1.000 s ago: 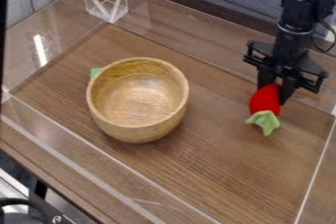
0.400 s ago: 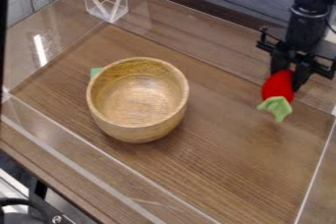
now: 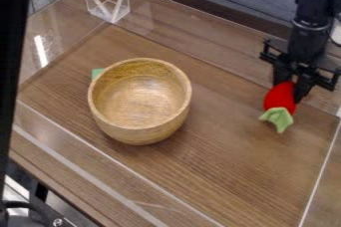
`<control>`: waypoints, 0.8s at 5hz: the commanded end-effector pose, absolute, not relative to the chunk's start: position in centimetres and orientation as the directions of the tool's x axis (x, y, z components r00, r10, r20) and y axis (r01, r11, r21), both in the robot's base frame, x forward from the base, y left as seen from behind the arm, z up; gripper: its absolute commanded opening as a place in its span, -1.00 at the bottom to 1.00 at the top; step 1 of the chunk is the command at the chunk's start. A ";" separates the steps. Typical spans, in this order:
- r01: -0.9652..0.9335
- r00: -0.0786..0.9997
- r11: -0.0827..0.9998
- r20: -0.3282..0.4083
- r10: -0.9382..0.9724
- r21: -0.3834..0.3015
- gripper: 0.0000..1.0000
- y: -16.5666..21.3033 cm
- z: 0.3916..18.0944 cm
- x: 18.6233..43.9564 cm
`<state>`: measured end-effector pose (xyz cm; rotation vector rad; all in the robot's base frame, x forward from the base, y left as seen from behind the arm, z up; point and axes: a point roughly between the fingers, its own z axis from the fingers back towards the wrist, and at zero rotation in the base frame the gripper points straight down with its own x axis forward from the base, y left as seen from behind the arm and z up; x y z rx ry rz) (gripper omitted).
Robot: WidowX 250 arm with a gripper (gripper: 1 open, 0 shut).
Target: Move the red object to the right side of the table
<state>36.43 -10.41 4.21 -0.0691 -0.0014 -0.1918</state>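
Note:
The red object (image 3: 280,98), a small strawberry-like toy with a light green leafy end (image 3: 276,119), lies at the right side of the dark wood-grain table (image 3: 200,171). My black gripper (image 3: 290,82) points straight down over its upper red end, with the jaws shut on the toy. The leafy end points toward the front and rests on or just above the tabletop.
A round light wooden bowl (image 3: 139,98) stands left of centre, with a small green piece (image 3: 99,74) at its left rim. Clear acrylic walls (image 3: 320,186) edge the table; the right wall is close to the toy. A clear stand (image 3: 107,2) sits at the back left.
The gripper and the red toy have shifted a little to the right and slightly back along the table. The jaws have stayed shut on it.

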 end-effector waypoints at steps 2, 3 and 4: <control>0.202 0.976 0.976 0.101 -0.195 -0.074 1.00 -9.9 6.8 36.4; 0.189 0.977 0.979 0.112 -0.180 -0.073 1.00 -10.3 7.2 35.8; 0.191 0.974 0.979 0.135 -0.180 -0.075 1.00 -9.1 8.4 35.3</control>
